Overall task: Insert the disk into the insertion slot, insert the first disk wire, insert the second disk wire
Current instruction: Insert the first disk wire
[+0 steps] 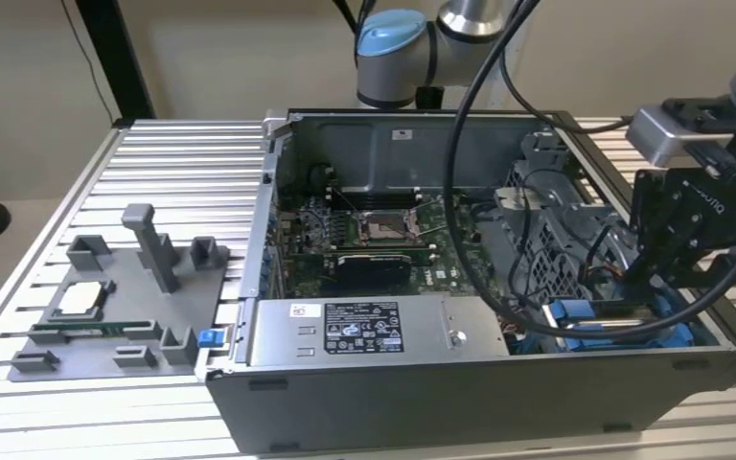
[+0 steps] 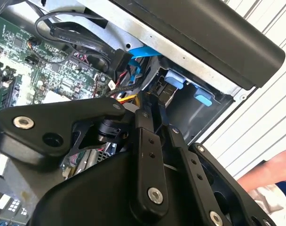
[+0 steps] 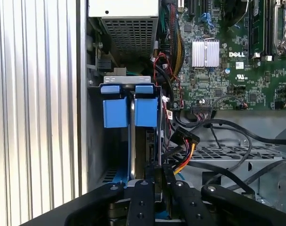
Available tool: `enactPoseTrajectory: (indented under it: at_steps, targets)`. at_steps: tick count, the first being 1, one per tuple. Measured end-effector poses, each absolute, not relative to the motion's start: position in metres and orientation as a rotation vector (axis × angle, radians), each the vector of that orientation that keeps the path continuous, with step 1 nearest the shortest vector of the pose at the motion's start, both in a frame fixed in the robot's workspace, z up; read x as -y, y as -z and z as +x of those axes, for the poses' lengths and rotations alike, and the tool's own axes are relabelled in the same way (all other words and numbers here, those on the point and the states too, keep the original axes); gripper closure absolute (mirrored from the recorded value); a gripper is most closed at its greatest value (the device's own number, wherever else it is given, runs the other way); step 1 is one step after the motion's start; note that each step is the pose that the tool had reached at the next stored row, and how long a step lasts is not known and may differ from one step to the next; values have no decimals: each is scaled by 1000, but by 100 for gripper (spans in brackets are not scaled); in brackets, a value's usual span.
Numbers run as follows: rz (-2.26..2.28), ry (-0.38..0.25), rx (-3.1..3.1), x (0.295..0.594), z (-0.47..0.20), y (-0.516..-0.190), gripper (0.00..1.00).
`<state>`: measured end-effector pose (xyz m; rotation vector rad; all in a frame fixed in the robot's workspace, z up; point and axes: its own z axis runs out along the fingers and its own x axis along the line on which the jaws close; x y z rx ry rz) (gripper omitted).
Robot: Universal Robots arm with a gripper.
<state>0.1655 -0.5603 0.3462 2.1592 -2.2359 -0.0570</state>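
— Where do we have the disk [image 3: 147, 113]?

— Down in the slot [image 3: 93, 141], in the case corner beside the worktop [image 3: 35, 117]. In the first wrist view its blue frame lies between the slot's grey walls. We cannot tell how fully it is seated.

— Which way does it lie?

— Its long axis runs along the case wall nearest the exterior camera, from the exterior view's left to its right. The end with the two blue tabs faces the power box [image 3: 126, 28]. The other end lies under our tool [image 3: 157, 173].

— And the tool?

— Narrow, with the fingers drawn nearly together over that end. We can make out nothing pinched between them.

— What worries us?

— The wires [image 3: 185, 140]. The orange, yellow and red bundle with its black plug lies just beside the slot, close to the tool. We judge that a sideways move could snag it or trap it against the frame. A push off the disk's axis could also cock the frame on the rails and jam it. And a person's arm [image 2: 270, 175] is near the case, so a wide swing outward looks risky.
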Motion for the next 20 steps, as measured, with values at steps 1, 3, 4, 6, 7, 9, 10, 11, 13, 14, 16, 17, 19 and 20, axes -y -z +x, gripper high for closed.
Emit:
enactPoseTrajectory:
  at_steps: [1, 3, 4, 6, 7, 9, 10, 11, 13, 14, 16, 17, 19, 20]
  targets:
    - [2159, 57, 2236, 560, 166, -346, 100]
    - [2159, 57, 2236, 561, 166, -345, 100]
    - [2160, 57, 2236, 561, 166, -345, 100]
    - [2160, 56, 2236, 563, 166, -345, 100]
    - [2160, 56, 2237, 564, 166, -345, 100]
    - [2165, 52, 2240, 565, 165, -344, 100]
    - [2168, 47, 2243, 566, 165, -344, 100]
    - [2172, 41, 2246, 566, 164, -344, 100]
    - [2178, 29, 2252, 566, 162, -344, 100]
    - [2179, 28, 2252, 566, 161, -344, 100]
    - [2179, 27, 2252, 566, 160, -344, 100]
    - [2179, 27, 2252, 566, 160, -343, 100]
    - [2179, 27, 2252, 566, 160, -343, 100]
    - [2179, 26, 2252, 566, 160, -342, 100]
